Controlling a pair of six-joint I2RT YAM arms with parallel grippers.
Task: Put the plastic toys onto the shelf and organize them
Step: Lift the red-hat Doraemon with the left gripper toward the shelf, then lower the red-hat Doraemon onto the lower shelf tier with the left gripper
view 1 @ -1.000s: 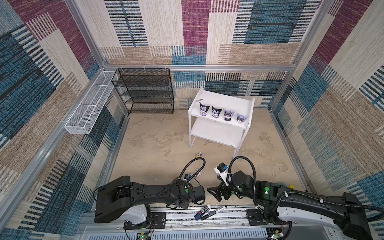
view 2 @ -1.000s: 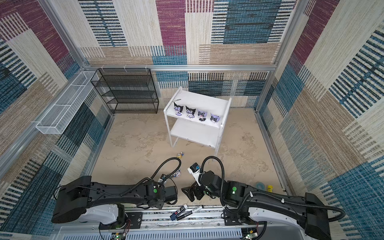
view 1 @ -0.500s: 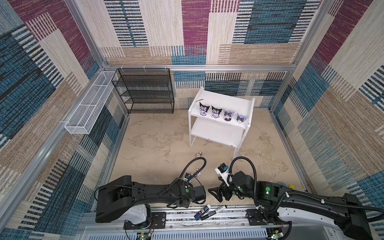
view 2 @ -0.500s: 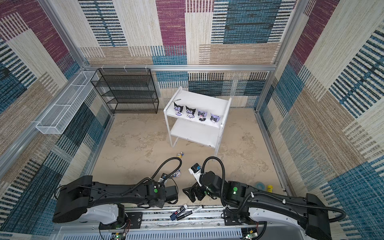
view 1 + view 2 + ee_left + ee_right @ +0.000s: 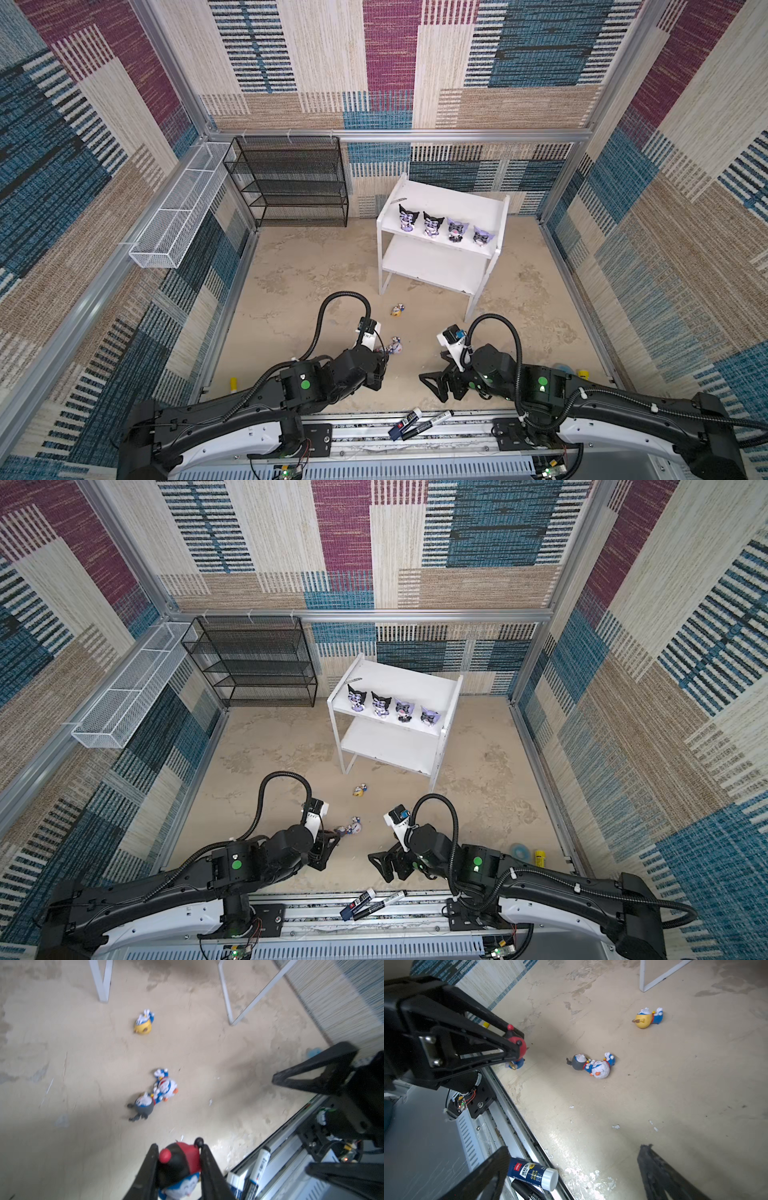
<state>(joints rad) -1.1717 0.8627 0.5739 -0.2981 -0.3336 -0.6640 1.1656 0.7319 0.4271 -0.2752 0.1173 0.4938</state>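
Near the front edge of the tabletop (image 5: 291, 299), the left hand (image 5: 179, 1152) is pinched on the red-and-black-hatted figurine (image 5: 178, 1165). Its two black fingers (image 5: 148, 1172) press against either side of the hat, and the toy's white-and-blue face shows below between them. Seen from the right wrist, that same hand (image 5: 513, 1043) holds the toy hat uppermost, with the blue body hanging beneath the fingertips. The toy is held clear of the tabletop. The right hand (image 5: 433, 368) hangs low nearby with its jaws spread wide, gripping and touching nothing; in its own wrist view its fingertips frame bare tabletop.

Three more small toys lie tipped over on the tabletop. The grey-hatted figurine (image 5: 143, 1107) and the white-hatted figurine (image 5: 167, 1086) lie touching each other, just beyond the left hand. The yellow-hatted figurine (image 5: 397, 310) lies alone, apart from that pair and near the front legs of the shelf (image 5: 432, 266). On the shelf's top tier four hooded figurines (image 5: 433, 224) stand upright in a row along the front edge, two black-hooded at the left and two lilac-hooded at the right. A glue stick (image 5: 532, 1174) and a marker (image 5: 430, 419) lie on the metal rail (image 5: 465, 432) at the front, between the two arms' bases
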